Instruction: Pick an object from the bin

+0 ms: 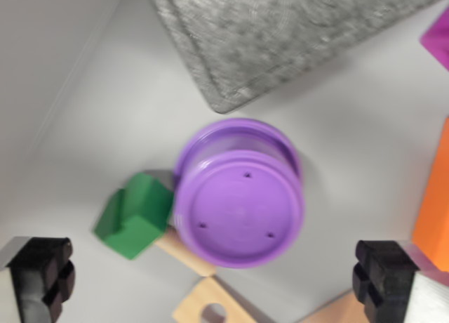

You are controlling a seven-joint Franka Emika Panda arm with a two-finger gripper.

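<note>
Purple cup (238,205) (upside down) between spread gripper (214,284) fingers

Gripper (214,284) hangs wide open, one black finger (45,277) at the wrist view's left, the other at its right, nothing between them gripped.

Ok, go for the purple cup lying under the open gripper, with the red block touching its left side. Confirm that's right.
Not quite: the block touching the purple cup on the wrist view's left is green, not red. The rest holds: the wrist view shows the cup lying under the open gripper.
</note>
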